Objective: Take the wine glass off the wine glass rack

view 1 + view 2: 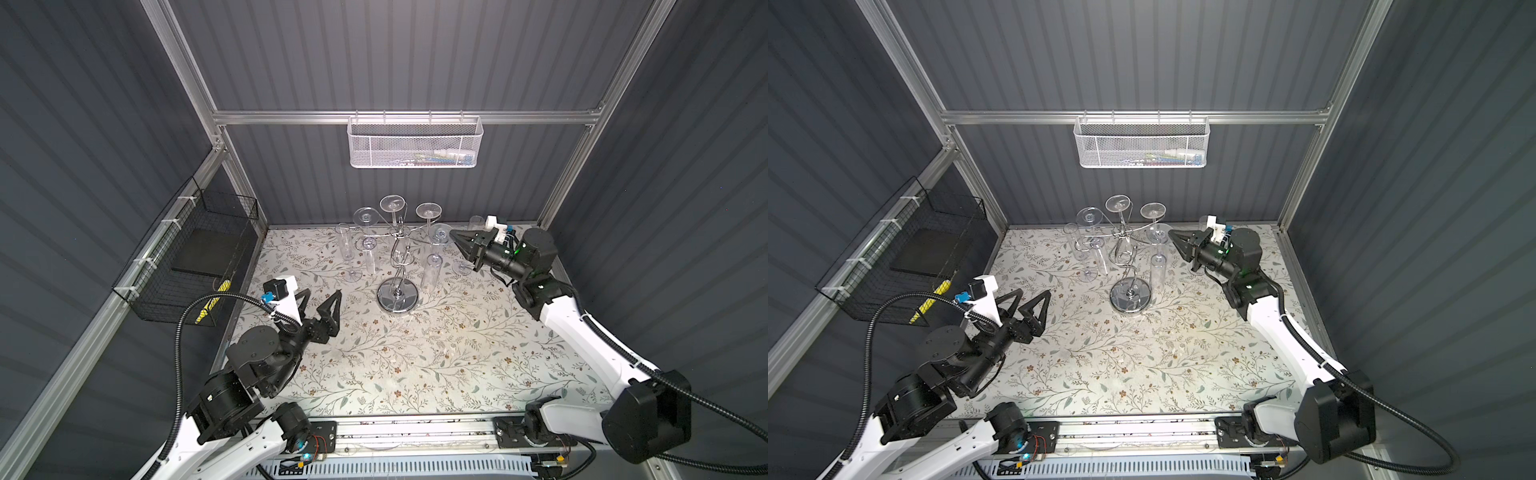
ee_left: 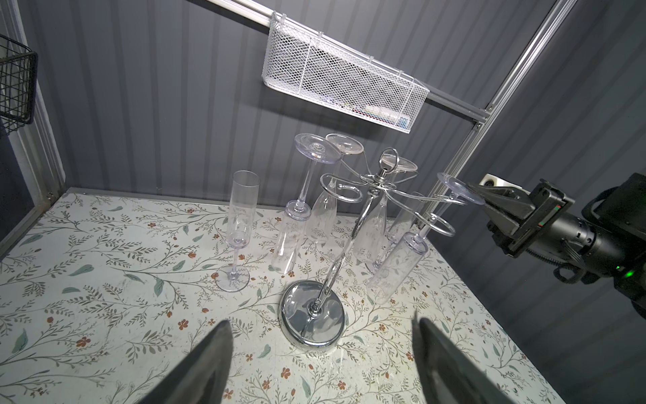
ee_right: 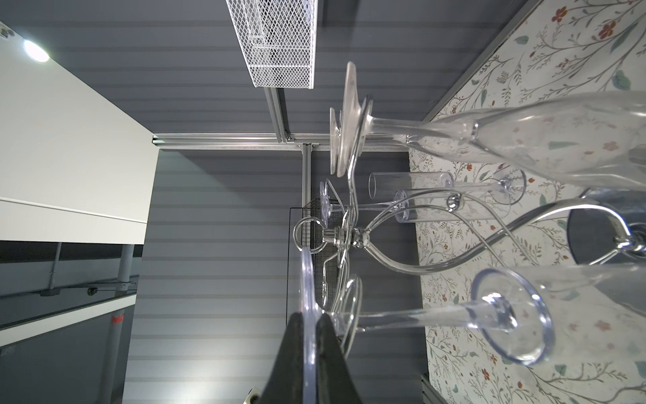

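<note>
You have cool, even overhead light in both top views: the floral surface reads bright, the ribbed walls dim. Glare streaks the wine glass rack at its base. In your right wrist view a ceiling lamp blooms white, and the wine glass foot nearest the lens blurs.

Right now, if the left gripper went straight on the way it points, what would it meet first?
Probably the wine glass rack: in the left wrist view its mirrored base lies between the open fingers of the left gripper. Depth is unclear from here.
</note>
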Motion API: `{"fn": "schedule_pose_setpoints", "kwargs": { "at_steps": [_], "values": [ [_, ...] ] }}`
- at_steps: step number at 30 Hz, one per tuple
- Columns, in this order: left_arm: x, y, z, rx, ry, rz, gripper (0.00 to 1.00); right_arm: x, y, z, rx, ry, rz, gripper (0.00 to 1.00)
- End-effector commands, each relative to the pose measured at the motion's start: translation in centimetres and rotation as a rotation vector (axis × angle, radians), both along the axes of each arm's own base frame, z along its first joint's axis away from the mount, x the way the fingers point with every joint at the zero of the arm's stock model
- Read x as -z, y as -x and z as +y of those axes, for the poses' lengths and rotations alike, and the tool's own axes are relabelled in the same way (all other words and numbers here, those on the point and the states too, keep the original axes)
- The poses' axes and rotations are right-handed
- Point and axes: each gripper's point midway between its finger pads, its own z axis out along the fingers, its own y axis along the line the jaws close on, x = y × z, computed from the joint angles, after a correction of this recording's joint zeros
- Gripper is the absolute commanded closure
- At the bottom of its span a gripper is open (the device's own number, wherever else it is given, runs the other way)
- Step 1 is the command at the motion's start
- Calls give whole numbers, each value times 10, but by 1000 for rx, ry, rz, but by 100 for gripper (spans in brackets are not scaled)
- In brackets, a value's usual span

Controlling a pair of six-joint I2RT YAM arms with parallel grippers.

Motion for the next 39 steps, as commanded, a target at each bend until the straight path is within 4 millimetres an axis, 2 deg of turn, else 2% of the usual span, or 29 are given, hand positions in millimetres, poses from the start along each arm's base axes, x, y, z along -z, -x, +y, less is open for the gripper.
{"fn": "schedule_pose_setpoints", "kwargs": {
  "at_steps": [1,12,29,39],
  "values": [
    [1,1,4,-13,-2,-5,18,-27,1,4,-15,-27,-73,100],
    [1,3,7,-16,0,-6,18,-35,3,10,-37,-31,-71,100],
    [2,6,11,-17,3,-7,18,-35,23,-7,8,13,-70,100],
    [2,6,11,-15,6,-7,18,-40,32,-4,-24,11,-71,100]
  ]
}}
